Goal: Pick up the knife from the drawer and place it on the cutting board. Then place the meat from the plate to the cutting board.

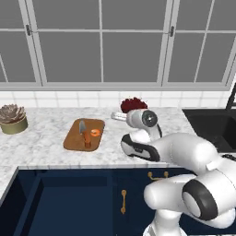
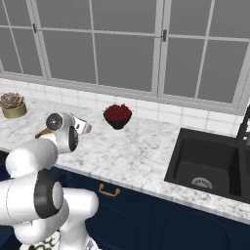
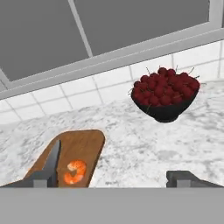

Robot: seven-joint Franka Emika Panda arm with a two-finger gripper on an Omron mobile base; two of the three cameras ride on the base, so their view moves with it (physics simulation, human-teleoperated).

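Note:
The brown cutting board [image 1: 73, 138] lies on the marble counter left of my arm. On it the knife [image 1: 85, 133] rests with its orange handle toward the counter's front, its grey blade [image 3: 53, 159] pointing away. The orange-pink meat [image 1: 95, 132] sits on the board just right of the knife, also seen as the meat [image 3: 75, 171] in the hand view. My gripper [image 3: 113, 179] hovers above the counter to the right of the board [image 3: 85, 146], open, nothing between its fingers [image 3: 41, 179]. The navy drawer [image 1: 60, 200] stands pulled out at the lower left. The teal plate is hidden.
A dark bowl of red fruit [image 3: 165, 94] stands by the tiled back wall, beyond the gripper. A potted succulent [image 1: 12, 119] is at the far left. The black sink [image 2: 210, 161] is sunk into the counter at the right. Brass-handled cabinet doors [image 1: 123, 201] lie below.

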